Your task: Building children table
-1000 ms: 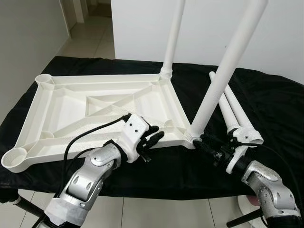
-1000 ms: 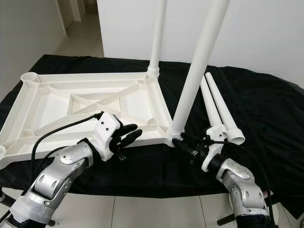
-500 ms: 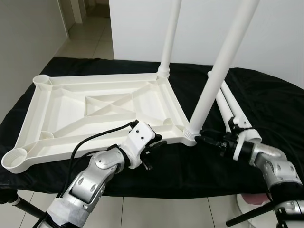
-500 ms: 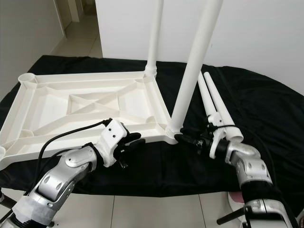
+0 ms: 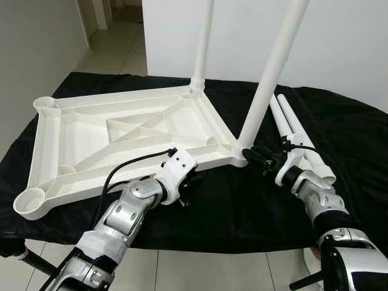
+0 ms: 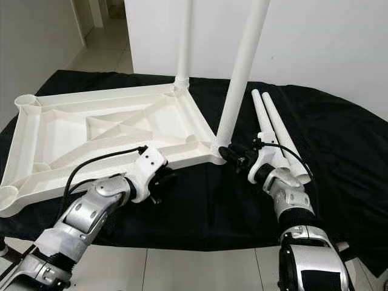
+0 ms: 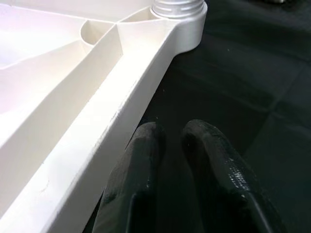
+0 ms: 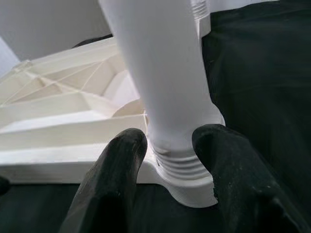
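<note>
At near corner socket, leg (image 8: 165, 82) is clamped by right gripper (image 8: 170, 145), being screwed in; left gripper (image 7: 170, 145), pinched empty, is beside tabletop (image 5: 121, 130); regrip needed next.

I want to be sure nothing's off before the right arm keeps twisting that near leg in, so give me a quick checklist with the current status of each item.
1. Right gripper fingers either side of the near leg, at its threaded base: ok.
2. Near leg seated fully in its corner socket: cannot tell; thread rings show above the socket.
3. Near leg upright: ok.
4. Left gripper bracing the tabletop: not ok; shut, beside the tabletop's near edge, holding nothing.
5. Far leg standing in its corner: ok.
6. Two spare legs lying on the black cloth, apart from the tabletop: ok.
</note>
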